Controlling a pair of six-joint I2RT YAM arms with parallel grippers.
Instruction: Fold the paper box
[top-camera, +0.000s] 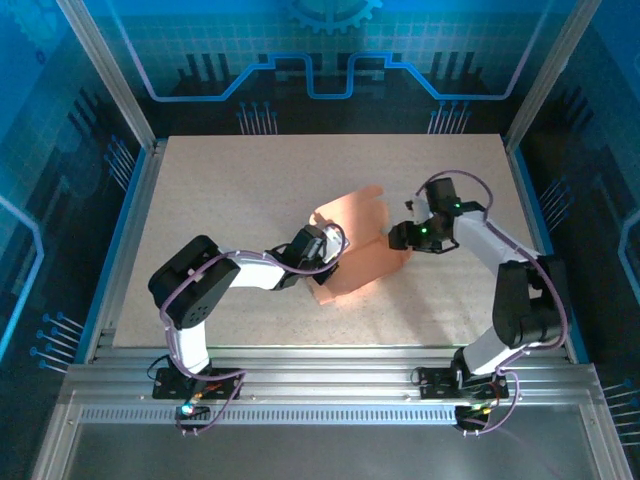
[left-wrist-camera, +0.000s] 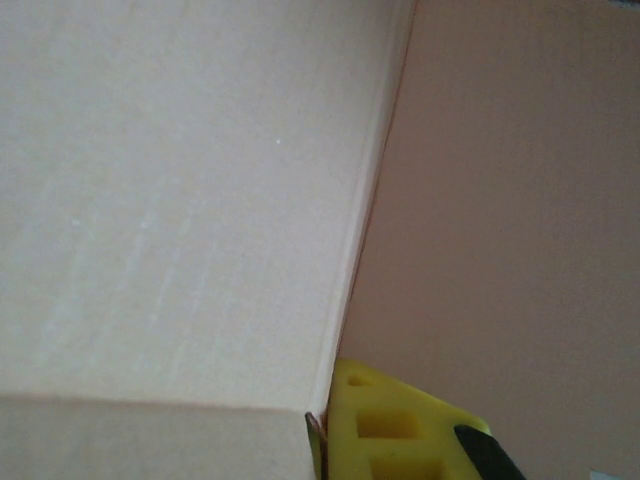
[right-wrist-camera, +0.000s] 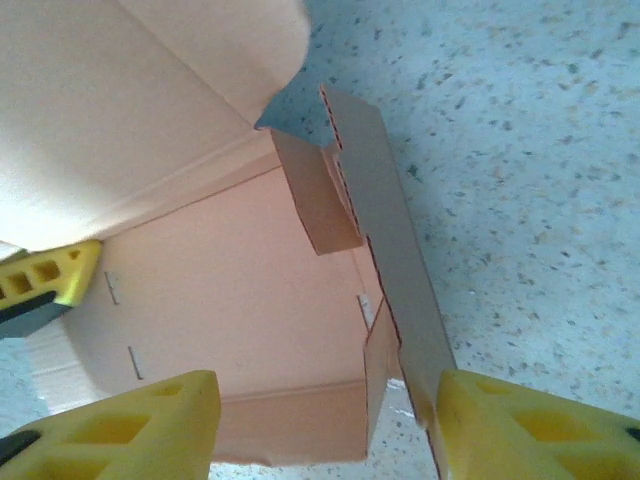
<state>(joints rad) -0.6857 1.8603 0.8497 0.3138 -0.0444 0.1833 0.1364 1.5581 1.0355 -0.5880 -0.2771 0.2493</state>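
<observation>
Paper box (top-camera: 358, 262) partly folded, lying near middle of bench (top-camera: 230, 180), between both arms. Left claw (top-camera: 322, 248) clenched on one raised panel of box. Right claw (right-wrist-camera: 325, 410) released, fingers spread wide astride box's side wall, right finger just beside it.

The paper box (top-camera: 362, 255) is plain salmon-orange, the table (top-camera: 230, 200) pale and speckled, the fingers (right-wrist-camera: 130, 425) yellow.
</observation>
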